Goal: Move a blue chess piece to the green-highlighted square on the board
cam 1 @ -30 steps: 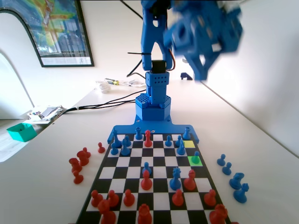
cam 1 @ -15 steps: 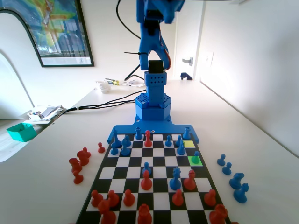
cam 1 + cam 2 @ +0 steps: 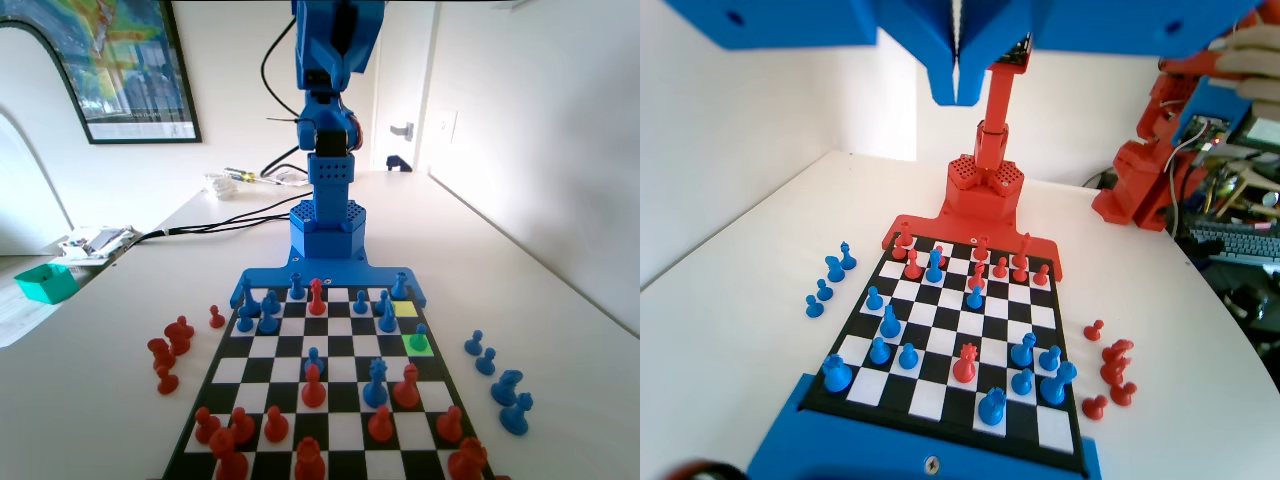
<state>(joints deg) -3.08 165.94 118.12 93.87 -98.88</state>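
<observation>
Near the right edge of the board (image 3: 330, 400) in the fixed view, the blue chess piece (image 3: 420, 338) stood on the green-highlighted square (image 3: 419, 343), while the end effector (image 3: 956, 75) hung high above, jaws closed and empty.

The blue arm (image 3: 335, 60) has swung back upright (pieces unmoved), pincer (image 3: 956, 95) jaws together.

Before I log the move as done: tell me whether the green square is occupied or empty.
Occupied. In the fixed view a blue chess piece stands upright on the green-highlighted square, on the board's right side.
</observation>
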